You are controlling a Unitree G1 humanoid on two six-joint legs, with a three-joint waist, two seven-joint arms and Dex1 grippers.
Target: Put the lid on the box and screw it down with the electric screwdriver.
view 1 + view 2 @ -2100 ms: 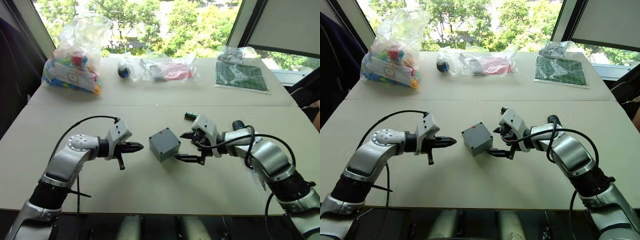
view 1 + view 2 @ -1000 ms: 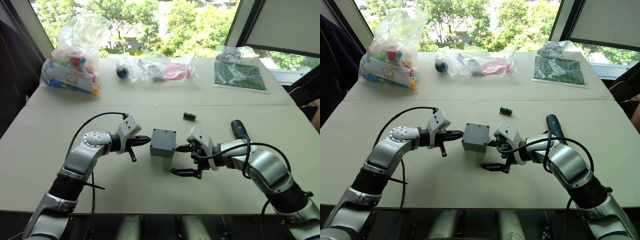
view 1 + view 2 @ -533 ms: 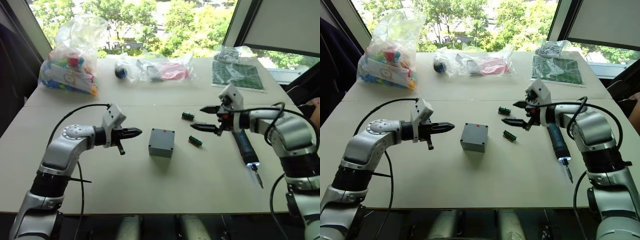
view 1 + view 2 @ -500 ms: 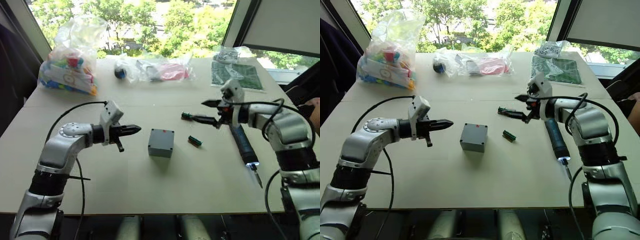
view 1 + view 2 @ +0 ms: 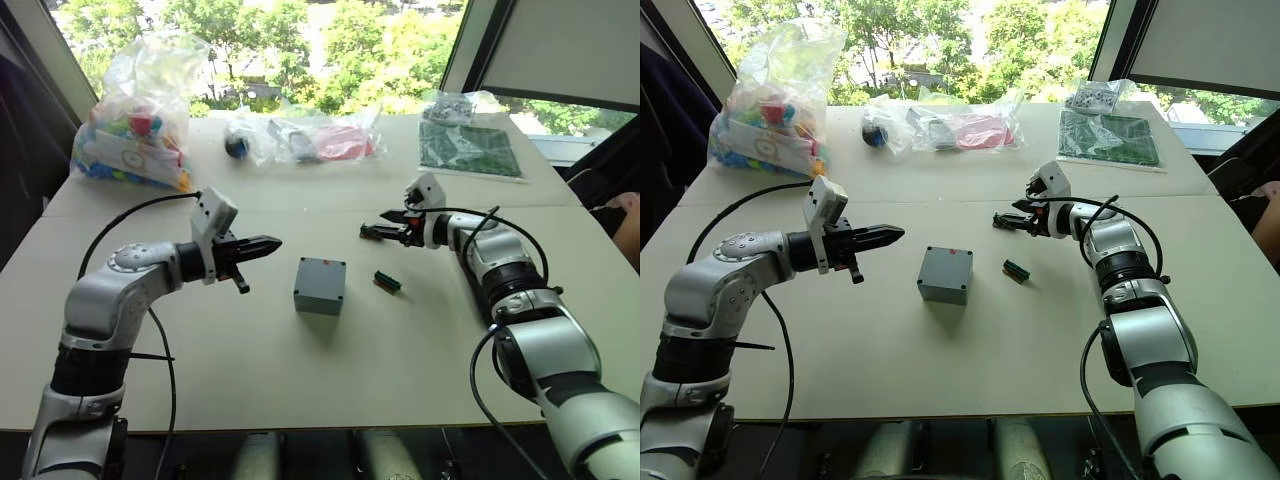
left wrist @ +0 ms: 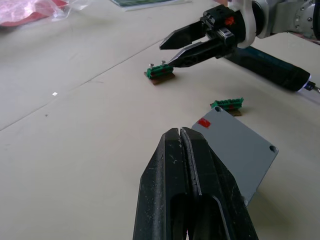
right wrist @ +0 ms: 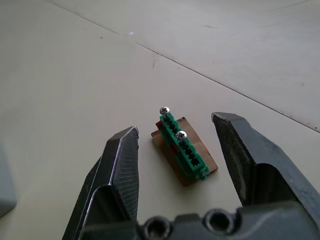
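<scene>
The small grey square plastic box with its red mark sits at frame centre on the beige table. The left gripper, left of it, is pressed closed and empty. The right gripper gapes — straddling a small green terminal block at upper right. The dark blue cylindrical electric screwdriver lies beyond.

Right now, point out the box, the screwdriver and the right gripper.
box [image 5: 321, 285]: left eye view, middle of its top face.
screwdriver [image 6: 270, 68]: left wrist view, middle of its dark barrel.
right gripper [image 7: 177, 145]: right wrist view, midway between its open fingertips.
</scene>
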